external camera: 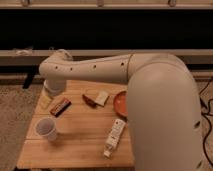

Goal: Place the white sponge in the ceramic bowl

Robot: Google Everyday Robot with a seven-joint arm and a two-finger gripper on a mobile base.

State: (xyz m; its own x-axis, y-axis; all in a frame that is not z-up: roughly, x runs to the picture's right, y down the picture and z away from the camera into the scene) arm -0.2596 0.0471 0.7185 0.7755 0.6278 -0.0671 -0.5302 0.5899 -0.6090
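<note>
Yet to grasp sponge [102,98], lying centre frame just beside bowl [120,104], not inside. Cannot tell state of gripper, off at centre left.

We had just the one view, and it sat high, right beside the robot's own arm [160,105], whose pale bulk filled our near right. We looked down and forward over the wooden table [75,147], close in, its near edge at the very bottom of view. Beyond, we faced a long ledge [100,54] and dark wall. The gripper [52,90] hung at the table's far left corner.
</note>
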